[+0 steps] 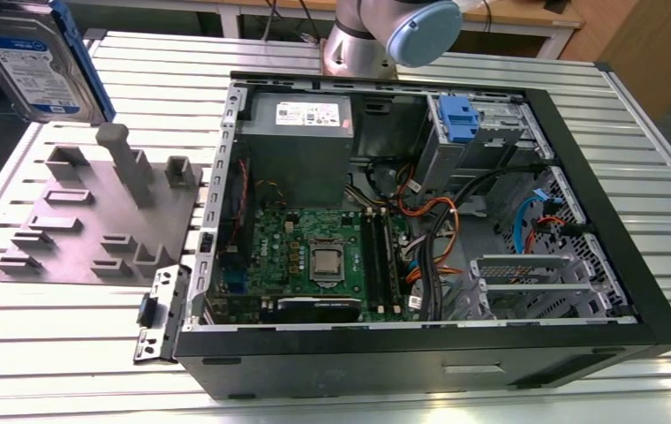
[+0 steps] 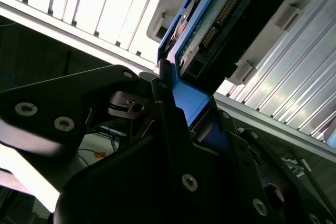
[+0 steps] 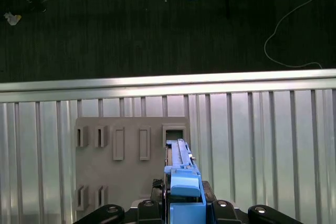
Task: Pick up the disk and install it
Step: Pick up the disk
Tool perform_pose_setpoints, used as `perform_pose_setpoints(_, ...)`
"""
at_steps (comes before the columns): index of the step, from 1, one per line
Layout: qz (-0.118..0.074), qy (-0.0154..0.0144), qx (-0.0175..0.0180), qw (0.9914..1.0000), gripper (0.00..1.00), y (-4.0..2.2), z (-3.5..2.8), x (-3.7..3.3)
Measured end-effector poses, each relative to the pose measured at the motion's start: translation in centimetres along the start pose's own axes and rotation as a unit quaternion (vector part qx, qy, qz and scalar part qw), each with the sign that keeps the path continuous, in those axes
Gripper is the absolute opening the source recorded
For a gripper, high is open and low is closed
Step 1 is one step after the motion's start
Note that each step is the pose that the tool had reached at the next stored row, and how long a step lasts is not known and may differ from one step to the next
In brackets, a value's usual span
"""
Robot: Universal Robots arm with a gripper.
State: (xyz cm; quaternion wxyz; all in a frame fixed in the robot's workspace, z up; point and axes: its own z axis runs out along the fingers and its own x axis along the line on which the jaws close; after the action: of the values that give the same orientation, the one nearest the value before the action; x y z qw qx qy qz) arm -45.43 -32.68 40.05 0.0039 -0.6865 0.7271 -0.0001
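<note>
Half done: holds disk (image 1: 35, 62) clamped by its blue end in gripper (image 3: 184, 205), above grey holder plate (image 1: 88, 225); not yet installed in open computer case (image 1: 406, 353).

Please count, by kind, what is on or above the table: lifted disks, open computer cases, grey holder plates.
disk, lifted: 1
open computer case: 1
grey holder plate: 1
Total: 3

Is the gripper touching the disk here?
Touching. In the second wrist view the gripper clamps the blue carrier end of the disk from both sides, with no gap.
</note>
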Motion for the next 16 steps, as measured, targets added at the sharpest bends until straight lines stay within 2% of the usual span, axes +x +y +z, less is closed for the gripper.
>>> perform_pose_setpoints(16, 0.000, 0.0000, 0.0000, 1.00000, 0.36, 0.00, -0.79, 0.00)
